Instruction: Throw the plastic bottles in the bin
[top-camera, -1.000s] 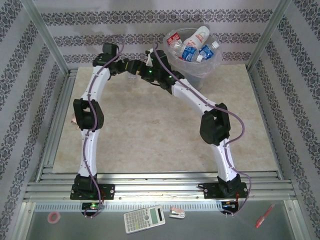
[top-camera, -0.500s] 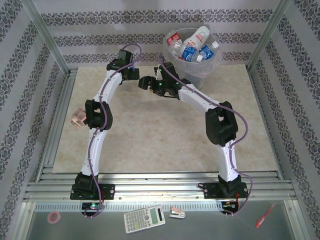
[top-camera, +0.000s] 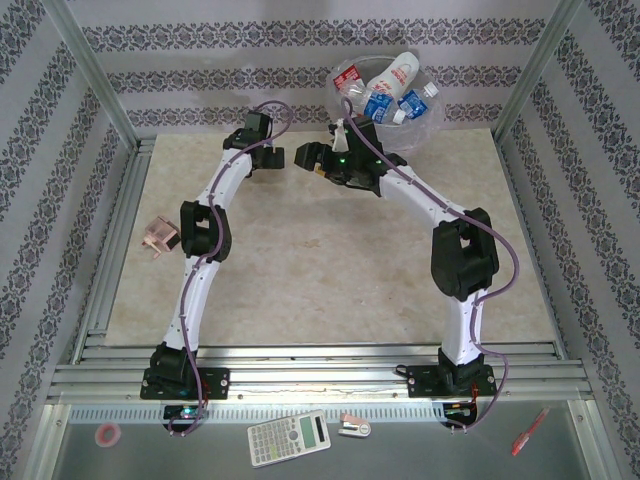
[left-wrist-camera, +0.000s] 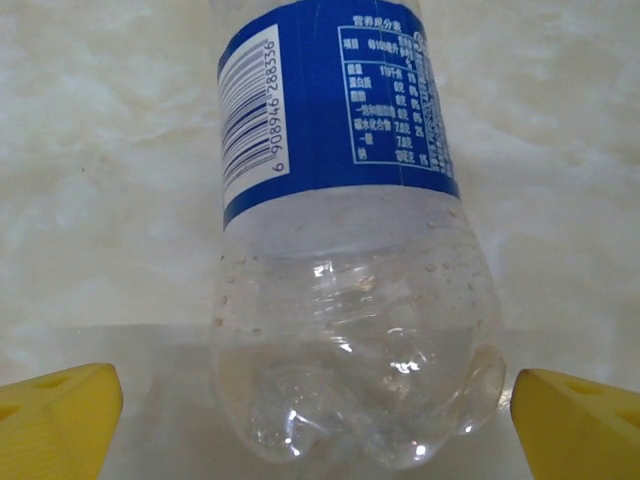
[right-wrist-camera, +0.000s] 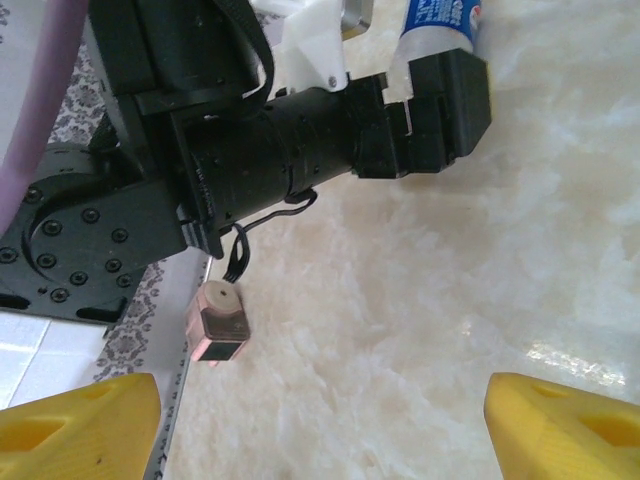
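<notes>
White arms (top-camera: 195, 290) arch inward beside the bin (top-camera: 418, 138); left gripper (left-wrist-camera: 320, 425) spread wide astride a blue-labelled bottle (left-wrist-camera: 340, 300), right gripper (right-wrist-camera: 320, 420) spread too.

left arm (top-camera: 196, 300) & right arm (top-camera: 425, 200): white curved links, chunky black joints (top-camera: 205, 230), purple cables (top-camera: 497, 262) along each, black base plates (top-camera: 185, 383) w/ screws. yellow wedge-shaped fingertips (left-wrist-camera: 60, 420).
</notes>
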